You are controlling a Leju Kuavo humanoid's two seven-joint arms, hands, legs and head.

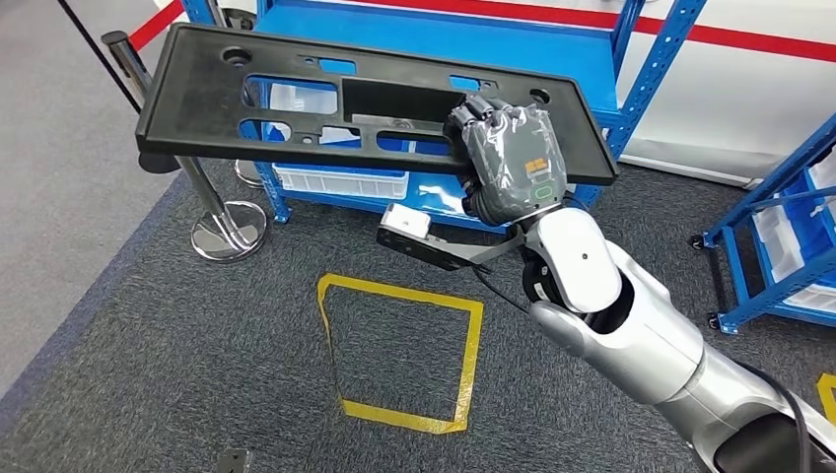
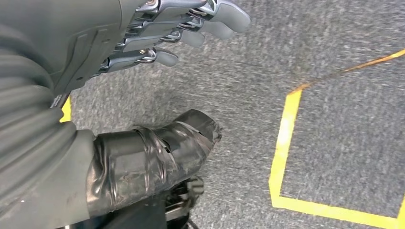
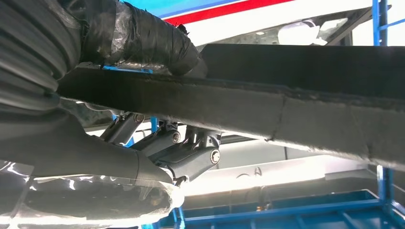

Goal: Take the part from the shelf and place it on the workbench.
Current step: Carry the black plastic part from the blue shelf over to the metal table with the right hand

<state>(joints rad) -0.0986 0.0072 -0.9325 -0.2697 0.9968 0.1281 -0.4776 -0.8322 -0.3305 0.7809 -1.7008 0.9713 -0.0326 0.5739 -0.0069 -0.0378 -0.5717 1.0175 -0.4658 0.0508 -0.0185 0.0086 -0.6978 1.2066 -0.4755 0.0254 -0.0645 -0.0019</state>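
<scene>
1. Fingers of the right hand curl over the near edge of the black part, thumb on the opposite face in the right wrist view: clamped.
2. The part hangs in the air in front of the blue shelf, gripped near 1 end, so the long free end juts out to the left and likely sags.
3. The left hand hangs over the carpet, fingers apart, holding nothing.
4. No workbench is visible; carrying likely comes next.
</scene>
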